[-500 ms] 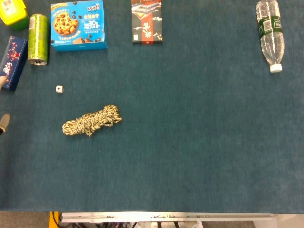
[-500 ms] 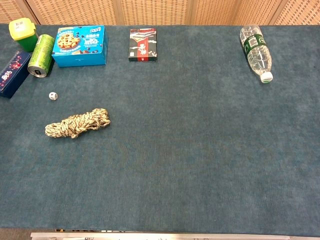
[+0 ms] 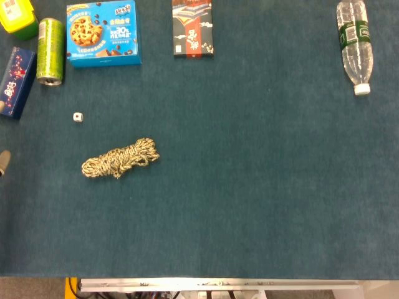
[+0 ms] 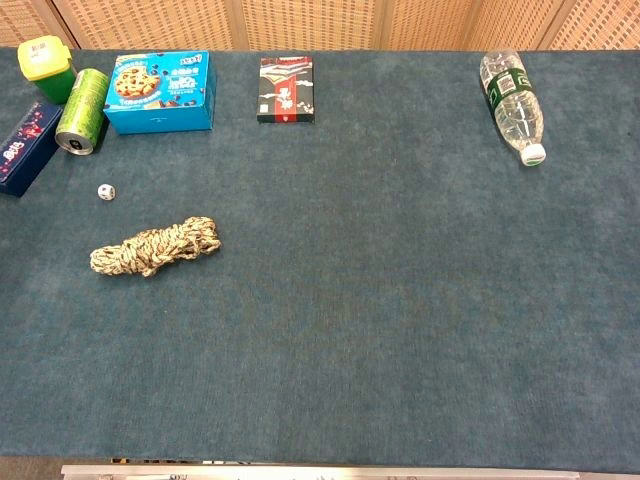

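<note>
Left robot hand (image 3: 3,163): only tan fingertips show at the frame edge in the head view, left of the rope coil (image 3: 120,158). Whether it is open or closed cannot be told. Right robot hand: in neither view.

Nearest thing is the dark blue box (image 3: 15,80), up-left of the coil, lying flat at the worktop's left border. A second tip shows at its near end; contact or not is unclear.

Risks, as judged:
- Dark blue box – sits near the edge; a sideways nudge from fingers that the cameras barely see could push it off.
- Green can (image 3: 50,51), on its side just beyond the box, up-left of the coil – round, so a bump to the box could set it rolling.
- Rope coil – loose strands could snag a fingertip.
- Die (image 3: 77,116), just up-left of the coil – light and easily flicked.

Worktop (image 3: 262,187): dark teal felt-like cloth, flat, likely grippy. Beyond its far edge, woven tan panels (image 4: 300,22).
</note>
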Controlling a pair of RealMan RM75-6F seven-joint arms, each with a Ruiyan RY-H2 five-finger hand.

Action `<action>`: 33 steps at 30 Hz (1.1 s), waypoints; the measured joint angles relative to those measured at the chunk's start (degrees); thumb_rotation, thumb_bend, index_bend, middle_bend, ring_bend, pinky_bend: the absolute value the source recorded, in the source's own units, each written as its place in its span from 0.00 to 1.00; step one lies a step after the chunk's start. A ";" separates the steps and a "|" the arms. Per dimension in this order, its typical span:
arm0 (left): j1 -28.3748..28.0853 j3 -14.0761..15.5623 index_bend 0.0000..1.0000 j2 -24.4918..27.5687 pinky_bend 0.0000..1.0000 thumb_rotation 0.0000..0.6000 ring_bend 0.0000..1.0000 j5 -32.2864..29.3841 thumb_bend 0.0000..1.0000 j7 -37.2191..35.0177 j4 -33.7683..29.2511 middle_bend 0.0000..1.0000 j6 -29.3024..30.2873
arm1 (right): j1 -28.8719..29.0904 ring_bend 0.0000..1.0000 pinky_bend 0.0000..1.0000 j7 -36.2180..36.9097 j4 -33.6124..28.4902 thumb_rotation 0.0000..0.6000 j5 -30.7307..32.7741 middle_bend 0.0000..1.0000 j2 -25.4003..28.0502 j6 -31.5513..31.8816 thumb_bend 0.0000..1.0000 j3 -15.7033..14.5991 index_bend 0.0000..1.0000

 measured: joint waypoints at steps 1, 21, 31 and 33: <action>0.00 0.11 0.14 -0.02 0.41 1.00 0.24 0.31 0.25 0.07 -0.15 0.28 0.00 | 0.02 0.27 0.38 -0.03 -0.03 1.00 -0.02 0.38 0.00 0.05 0.20 0.02 0.33; -6.31 1.65 0.37 8.59 0.77 1.00 0.82 1.92 1.00 -6.04 -14.06 1.00 -12.84 | -0.50 0.27 0.38 0.91 -0.44 1.00 -0.35 0.38 0.93 1.99 0.20 0.48 0.33; -12.17 0.87 0.41 11.25 0.85 1.00 0.93 -3.16 1.00 -7.45 -17.72 1.00 -25.74 | -0.77 0.27 0.38 0.51 -0.02 1.00 0.67 0.38 0.57 1.61 0.20 0.42 0.33; -13.32 0.68 0.41 11.39 0.86 1.00 0.93 -4.67 1.00 -7.46 -17.97 1.00 -28.30 | -0.86 0.27 0.38 0.72 0.03 1.00 0.88 0.38 0.62 1.73 0.20 0.53 0.33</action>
